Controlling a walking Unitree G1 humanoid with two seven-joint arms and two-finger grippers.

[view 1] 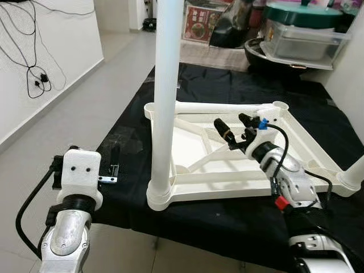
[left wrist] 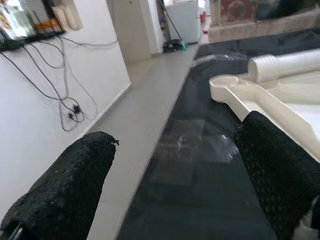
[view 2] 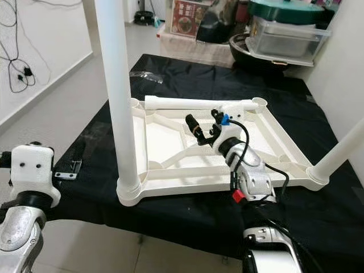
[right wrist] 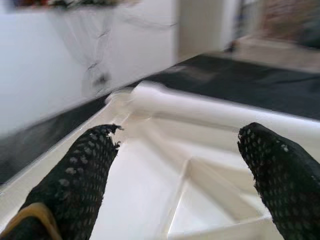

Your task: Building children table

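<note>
Right claw [view 1: 234, 127] agape above tabletop [view 1: 239, 170]

The upturned tabletop [view 1: 296, 148] lies on the cloth-covered table [view 1: 227, 85], one leg [view 1: 168, 85] standing upright at its near left corner, another leg [view 1: 222, 107] lying along its far edge. The right tool [view 1: 234, 128] hovers over the tabletop; the left tool [left wrist: 175, 185] sits off the table's left edge.

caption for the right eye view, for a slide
Open right gripper hovers over upturned white table top, two legs upright.
</note>
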